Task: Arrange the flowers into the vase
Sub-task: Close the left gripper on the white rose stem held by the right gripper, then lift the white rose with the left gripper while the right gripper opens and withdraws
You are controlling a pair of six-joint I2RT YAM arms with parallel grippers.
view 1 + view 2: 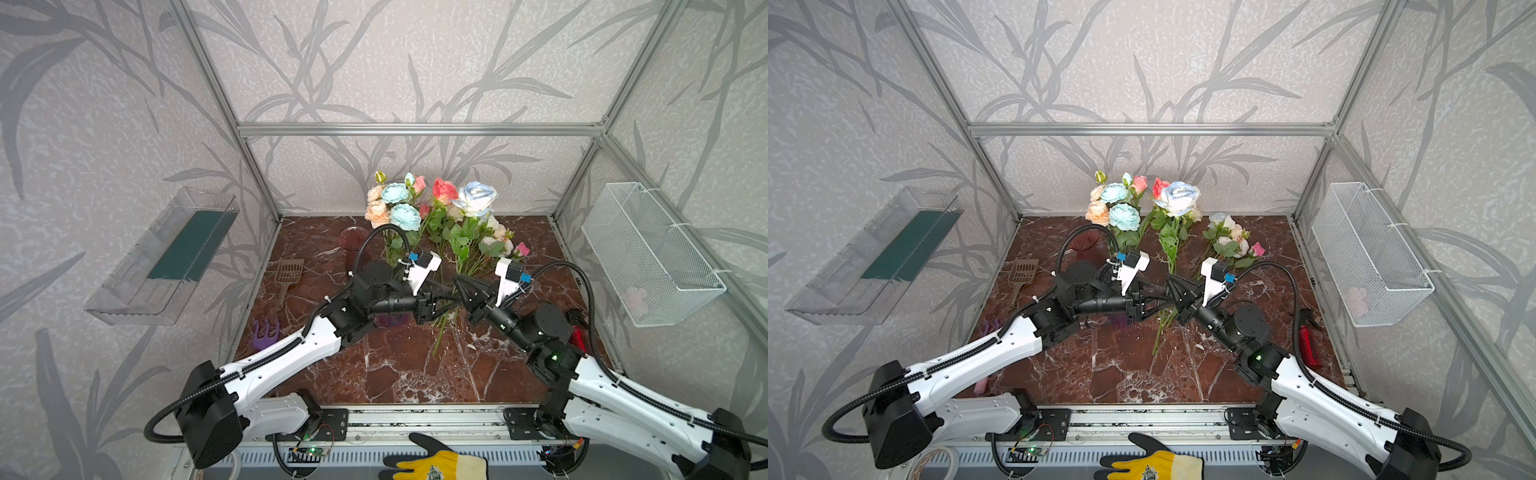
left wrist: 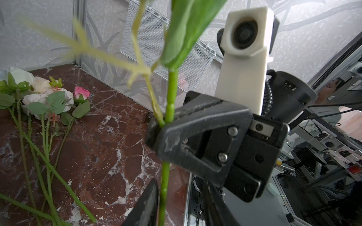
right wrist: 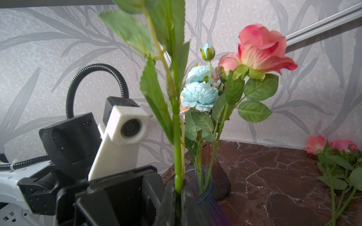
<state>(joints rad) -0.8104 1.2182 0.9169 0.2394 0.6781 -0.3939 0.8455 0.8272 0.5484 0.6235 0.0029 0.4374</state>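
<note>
The right tool (image 2: 158,127) is clamped on a green stem (image 2: 165,176). Judging by a top view, it belongs to the pale blue rose (image 1: 1177,197), whose head rises well above that tool while the cut end hangs below it. The left tool (image 2: 182,199) sits lower on the same stem with its jaws apart. The stem lies beside one finger and clear of the other, so this tool grips nothing. The vase (image 3: 205,197) stands just beyond the right tool's fingertips, already holding blue blooms (image 3: 199,95) and a coral rose (image 3: 260,50). More flowers (image 2: 49,101) lie on the table (image 2: 109,148) beyond the right tool, toward the back wall.

The likely trouble is the handover. If the right tool lets go before the left has pinched the stem, the rose would drop. A thin stem under a heavy head may also swivel in a narrow grip. With both tools crowded beside the vase, a leaf or an arm could snag the standing stems or tip the vase over.
</note>
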